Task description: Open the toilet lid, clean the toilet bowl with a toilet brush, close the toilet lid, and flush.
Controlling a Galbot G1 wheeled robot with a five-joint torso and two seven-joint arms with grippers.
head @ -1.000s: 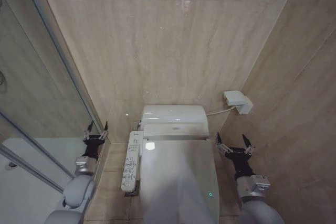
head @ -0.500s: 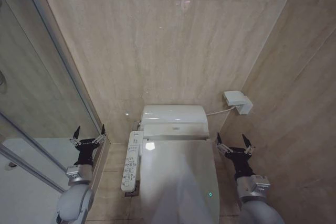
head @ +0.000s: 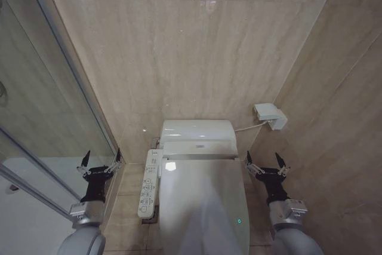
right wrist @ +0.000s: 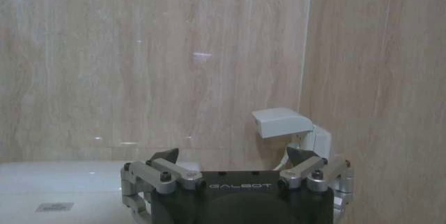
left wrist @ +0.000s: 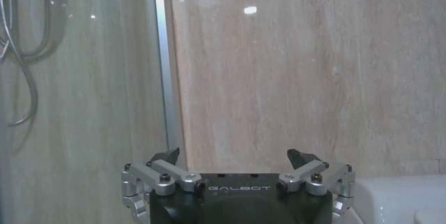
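The toilet lid [head: 203,207] is a glossy white cover lying shut, and it hides the toilet bowl. The toilet brush is out of view. My left gripper [head: 100,160] hangs open and empty to the left of the toilet, close to the glass shower door [head: 42,117]. In the left wrist view this gripper [left wrist: 233,157] faces the beige wall, with a corner of the toilet [left wrist: 400,198] beside it. My right gripper [head: 265,163] hovers open and empty to the right of the lid. In the right wrist view it [right wrist: 233,156] points at the wall.
A white control panel [head: 150,183] runs along the toilet's left side. The rear unit [head: 198,135] sits against the tiled wall. A white wall box [head: 270,114] with a cable is mounted at the right, also seen from the right wrist [right wrist: 282,122]. A shower hose [left wrist: 21,51] hangs behind the glass.
My left arm has drawn back and to the left toward the glass door, and its fingers have spread wider. The right arm has not moved.
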